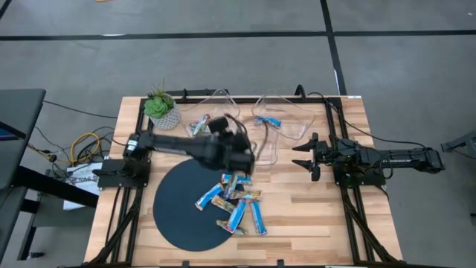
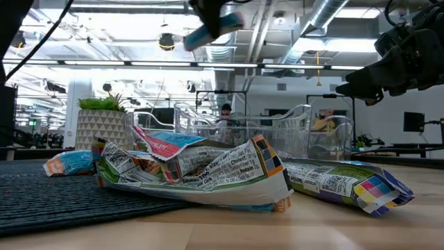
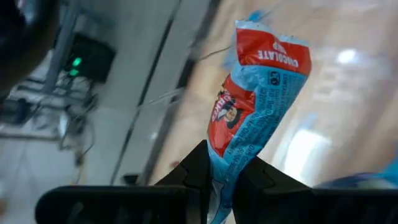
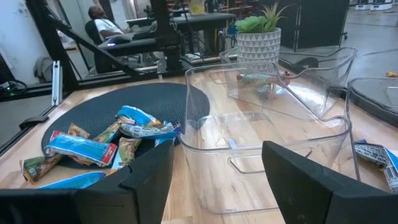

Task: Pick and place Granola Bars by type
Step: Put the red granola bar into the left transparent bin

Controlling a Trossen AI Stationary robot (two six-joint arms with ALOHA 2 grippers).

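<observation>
Several granola bars [image 1: 234,202] in blue, white and gold wrappers lie heaped on the right part of a dark round mat [image 1: 175,205]; they also show close up in the low view [image 2: 201,167] and in the right wrist view [image 4: 106,146]. My left gripper [image 1: 242,158] hangs above the mat's far right edge, shut on one blue-and-red bar [image 3: 255,106]. That bar shows blurred near the top of the low view [image 2: 211,31]. My right gripper [image 1: 305,158] waits open at the table's right, level with the clear bins [image 4: 214,158]. My left gripper [image 3: 224,165] pinches the blue-and-red bar by one end [image 3: 225,155] between its two fingers [image 3: 198,171]. The rest of the wrapper sticks out beyond the fingertips. The bar is lifted clear, high above the table, and tilted in the low view.
Clear plastic bins stand along the far side: one [image 1: 204,119] with bars in it, one [image 1: 279,119] with a blue bar, and one nearer [image 4: 267,162] in front of my right gripper. A potted plant [image 1: 162,108] stands at the far left corner. A person sits beyond the table [image 4: 102,25].
</observation>
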